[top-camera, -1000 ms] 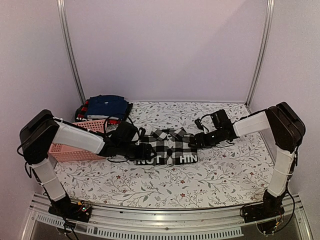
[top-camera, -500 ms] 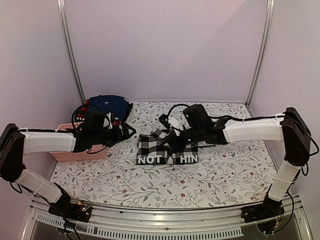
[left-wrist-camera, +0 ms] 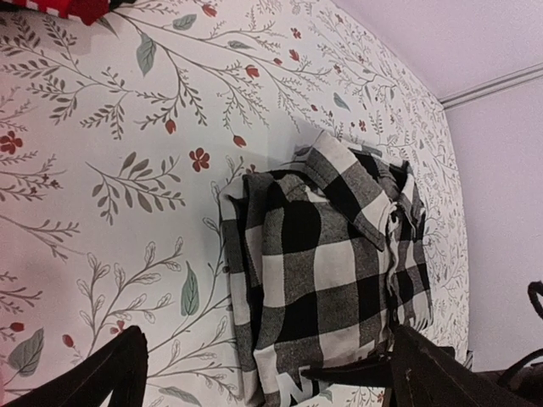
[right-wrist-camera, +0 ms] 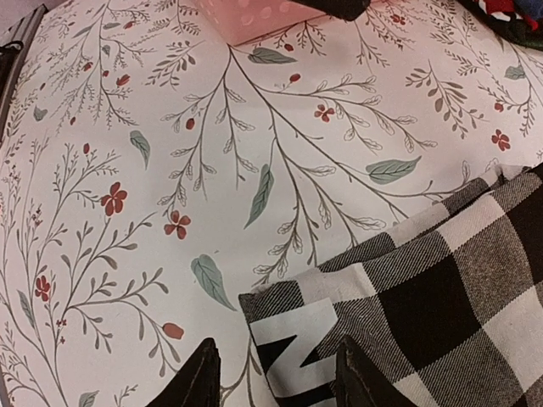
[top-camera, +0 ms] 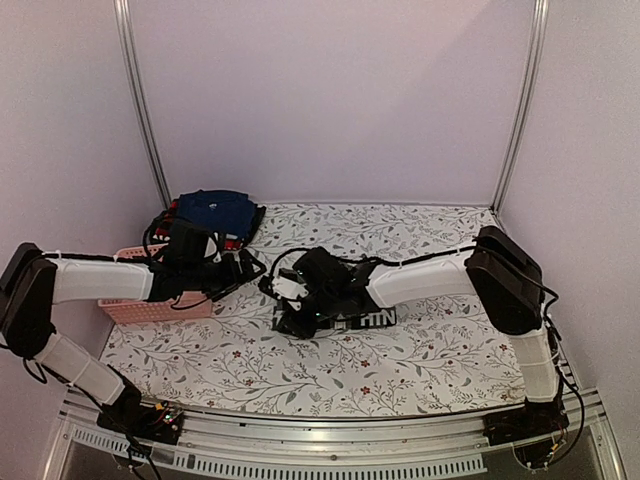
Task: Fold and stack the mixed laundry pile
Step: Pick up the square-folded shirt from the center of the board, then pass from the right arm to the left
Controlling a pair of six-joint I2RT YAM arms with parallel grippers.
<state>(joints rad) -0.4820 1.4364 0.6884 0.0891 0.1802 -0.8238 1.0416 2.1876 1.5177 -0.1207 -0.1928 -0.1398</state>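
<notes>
1. The black-and-white checked shirt [left-wrist-camera: 331, 263] lies folded near the middle of the floral counter [top-camera: 430, 350], collar towards the back.
2. It has white lettering [top-camera: 378, 318] along its front edge. Most of it is hidden by the right arm in the top view.
3. The right gripper [right-wrist-camera: 276, 377] hangs low over the near left corner of the shirt. Its fingers [right-wrist-camera: 199, 373] are partly apart, with a letter N on the checked cloth showing between them and nothing clamped.
4. The left gripper [top-camera: 258, 268] hovers just left of the shirt, near its back corner. Its fingers [left-wrist-camera: 102, 377] are spread wide and hold nothing, and bare counter lies below them.
5. The two grippers are close together on the shirt's left side, and the right arm crosses over the shirt to get there.
6. A pink slotted basket [top-camera: 150, 305] sits on the counter's left edge, directly under the left forearm.
7. Behind the basket, in the back left corner, navy blue trousers [top-camera: 215, 210] lie on top of a small heap. A red-and-black plaid piece [left-wrist-camera: 81, 8] shows at the heap's edge, well apart from the shirt.
</notes>
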